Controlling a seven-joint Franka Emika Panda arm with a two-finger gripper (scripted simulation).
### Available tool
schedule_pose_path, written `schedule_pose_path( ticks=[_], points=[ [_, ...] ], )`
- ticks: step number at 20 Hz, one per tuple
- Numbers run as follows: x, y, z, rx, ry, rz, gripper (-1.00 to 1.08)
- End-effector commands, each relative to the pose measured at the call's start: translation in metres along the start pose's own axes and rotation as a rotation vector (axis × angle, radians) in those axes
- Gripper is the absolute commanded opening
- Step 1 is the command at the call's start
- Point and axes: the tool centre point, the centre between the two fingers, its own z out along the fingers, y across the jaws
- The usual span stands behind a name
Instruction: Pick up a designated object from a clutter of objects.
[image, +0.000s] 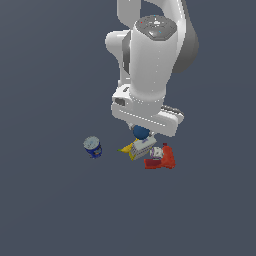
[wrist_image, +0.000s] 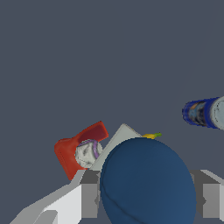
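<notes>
Lying under my arm, the white-grey box (image: 141, 146), red piece (image: 163, 158) and banana (image: 126, 148) crowd together, the blue can (image: 92, 147) well apart. The wrist view shows my fingers (wrist_image: 89, 199) on both sides of the blue ball (wrist_image: 148, 183); my pincer (image: 141, 133) is clenched on it, above the box.
</notes>
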Motion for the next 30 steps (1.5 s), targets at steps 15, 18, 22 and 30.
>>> schedule_pose_path(
  ticks=[15,18,22,30],
  points=[
    [0.036,-0.066,-0.097,0.001,-0.001,0.0,-1.0],
    [0.041,-0.075,-0.109,0.002,-0.001,0.0,-1.0],
    [0.046,-0.083,-0.12,0.002,-0.001,0.0,-1.0],
    [0.052,-0.092,-0.132,0.002,-0.001,0.0,-1.0]
  ],
)
